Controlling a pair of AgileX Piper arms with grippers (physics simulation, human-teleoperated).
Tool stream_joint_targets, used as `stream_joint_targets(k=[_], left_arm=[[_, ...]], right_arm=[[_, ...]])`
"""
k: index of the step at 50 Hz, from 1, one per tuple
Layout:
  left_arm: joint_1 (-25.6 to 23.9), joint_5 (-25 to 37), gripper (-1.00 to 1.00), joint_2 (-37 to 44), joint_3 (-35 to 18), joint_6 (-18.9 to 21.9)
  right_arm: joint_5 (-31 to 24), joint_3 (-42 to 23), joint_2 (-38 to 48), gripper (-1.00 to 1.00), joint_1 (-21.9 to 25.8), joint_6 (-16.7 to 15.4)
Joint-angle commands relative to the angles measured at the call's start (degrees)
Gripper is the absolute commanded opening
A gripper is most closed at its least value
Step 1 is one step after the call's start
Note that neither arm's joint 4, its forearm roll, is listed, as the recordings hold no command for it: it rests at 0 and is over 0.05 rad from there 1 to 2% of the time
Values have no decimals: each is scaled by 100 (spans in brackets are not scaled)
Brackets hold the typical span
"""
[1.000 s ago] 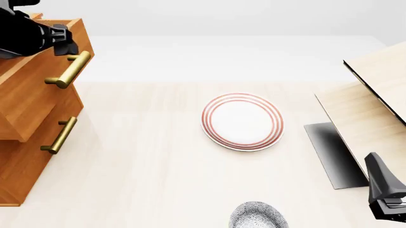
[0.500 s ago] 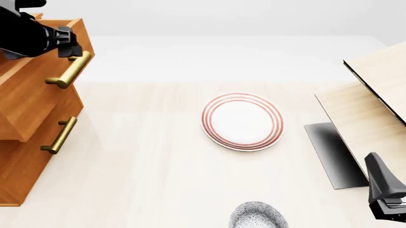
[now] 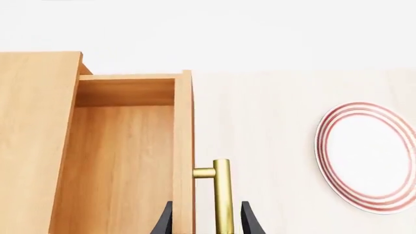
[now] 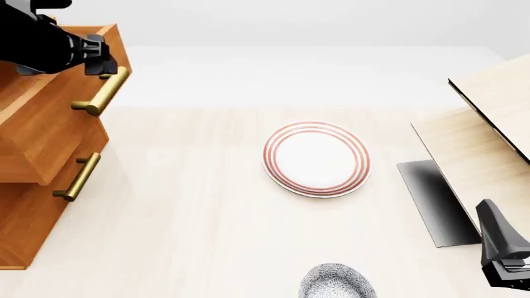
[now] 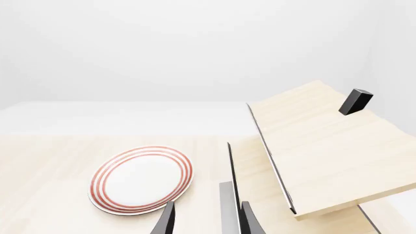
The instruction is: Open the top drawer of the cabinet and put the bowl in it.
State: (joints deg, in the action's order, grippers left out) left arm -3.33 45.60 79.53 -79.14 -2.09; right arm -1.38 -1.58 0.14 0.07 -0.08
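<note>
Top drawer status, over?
Left gripper straddling brass bar handle; orange-brown wooden top drawer partly open. Right gripper open, idle. Grey-speckled bowl on table, untouched.

Right wrist view. The two dark fingertips (image 5: 167,218) of the right claw (image 5: 206,219) stand apart at the lower edge with nothing between them. Beyond them, on the pale desk (image 5: 52,161), lies a flat white plate (image 5: 141,179) with red rings near its rim. Beside the plate stands a light-wood box (image 5: 312,161); its lid (image 5: 325,141) is tilted upward and carries a small black block (image 5: 355,101) near its far edge. A thin dark-edged panel (image 5: 229,195) of the box reaches toward the claw. The background is a plain white wall.
</note>
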Motion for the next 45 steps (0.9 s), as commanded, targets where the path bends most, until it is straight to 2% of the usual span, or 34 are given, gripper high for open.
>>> stream_joint_targets(k=[1,17,45], left_arm=[[-327,14,100,-15,-56,-81],[-540,39,100,-84,26,-108],[-1302,-78,100,139,-43,-326]], right_arm=[[45,40,8,100,-1,2],[45,40,8,100,-1,2],[44,40,8,100,-1,1]])
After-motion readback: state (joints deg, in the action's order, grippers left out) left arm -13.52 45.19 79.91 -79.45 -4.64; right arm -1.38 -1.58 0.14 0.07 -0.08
